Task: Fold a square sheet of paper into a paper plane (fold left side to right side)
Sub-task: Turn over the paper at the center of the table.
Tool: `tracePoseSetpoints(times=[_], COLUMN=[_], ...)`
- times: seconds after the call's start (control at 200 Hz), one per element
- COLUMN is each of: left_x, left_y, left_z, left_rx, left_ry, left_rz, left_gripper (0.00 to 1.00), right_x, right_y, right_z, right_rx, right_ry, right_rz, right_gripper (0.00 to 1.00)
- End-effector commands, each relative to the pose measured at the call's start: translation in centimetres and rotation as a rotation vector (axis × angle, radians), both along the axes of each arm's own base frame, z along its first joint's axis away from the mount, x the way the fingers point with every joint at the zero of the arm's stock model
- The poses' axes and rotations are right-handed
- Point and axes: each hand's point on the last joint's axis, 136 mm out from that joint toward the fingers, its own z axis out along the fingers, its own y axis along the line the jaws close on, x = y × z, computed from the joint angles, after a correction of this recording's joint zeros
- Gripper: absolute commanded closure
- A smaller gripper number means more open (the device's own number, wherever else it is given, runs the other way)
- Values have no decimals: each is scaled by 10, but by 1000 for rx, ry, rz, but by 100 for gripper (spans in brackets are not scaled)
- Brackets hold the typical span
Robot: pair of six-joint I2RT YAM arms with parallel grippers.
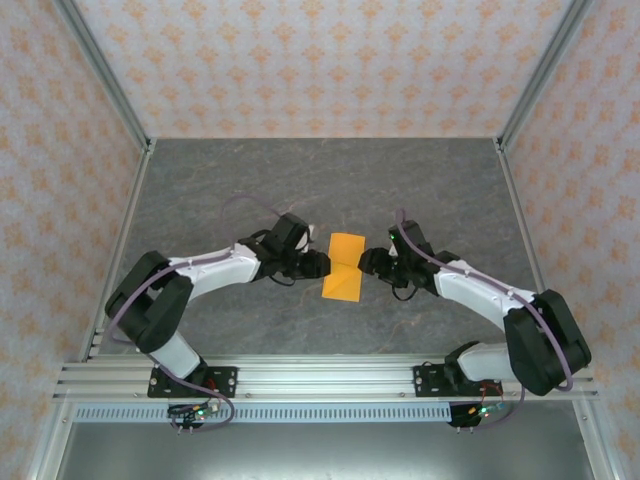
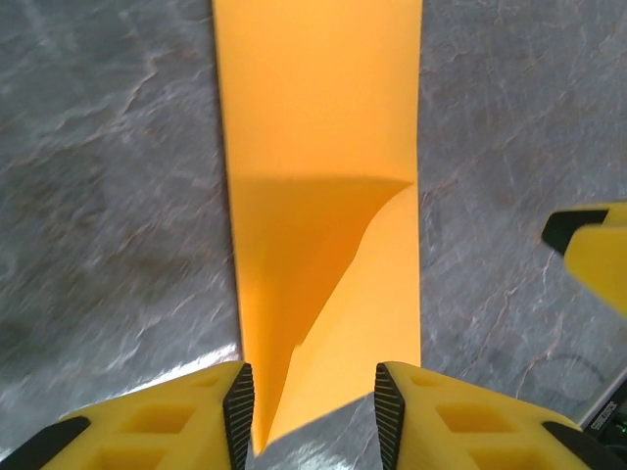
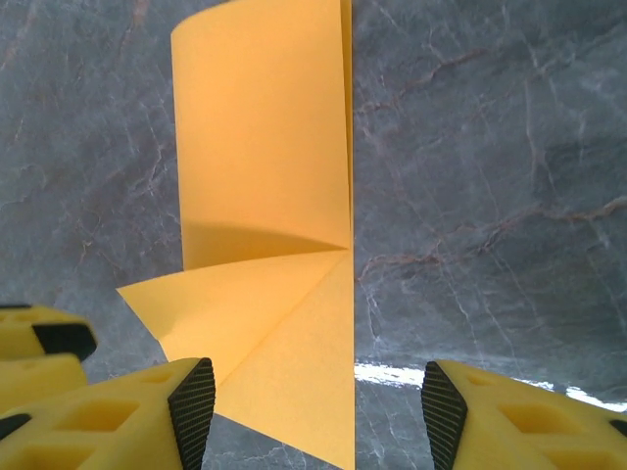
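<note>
The square sheet of paper (image 1: 344, 266), bright orange, lies folded into a narrow strip at the table's middle. Its near half carries a diagonal fold whose flap lifts slightly. No paper plane is in view. My left gripper (image 1: 322, 264) sits at the strip's left edge and my right gripper (image 1: 366, 264) at its right edge. In the left wrist view the paper (image 2: 318, 147) runs away from my open left gripper (image 2: 313, 416), its corner between the separated pads. In the right wrist view the paper (image 3: 265, 147) reaches between the wide-apart pads of my open right gripper (image 3: 318, 416).
The dark grey marbled table (image 1: 320, 180) is fenced by metal posts and patterned walls. An aluminium rail (image 1: 320, 380) carries both arm bases at the near edge. The right gripper's yellow finger (image 2: 598, 245) pokes into the left wrist view's right side.
</note>
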Motion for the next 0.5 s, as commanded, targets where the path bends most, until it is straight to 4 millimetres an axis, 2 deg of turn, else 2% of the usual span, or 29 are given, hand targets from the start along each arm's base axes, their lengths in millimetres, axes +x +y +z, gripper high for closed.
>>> tracePoseSetpoints(times=[0.0,0.135,0.24,0.31,0.43,0.495], left_x=[17,24,27,29,30,29], left_y=[-15,-22,-31,-33,-26,-21], left_z=[4,-7,-8,-8,-10,-11], left_rx=[-39,-38,-70,-66,-32,-14], left_ry=[-21,6,16,15,4,-2], left_rz=[-20,-21,-34,-35,-22,-14], left_gripper=[58,55,56,63,84,90], right_x=[8,6,5,5,5,6], right_y=[11,13,14,14,18,23], right_z=[12,10,9,8,5,5], right_rx=[67,71,79,80,94,109], right_ry=[-43,-30,-27,-23,-13,-10], right_rz=[6,14,16,17,25,33], right_gripper=[39,39,39,39,39,39])
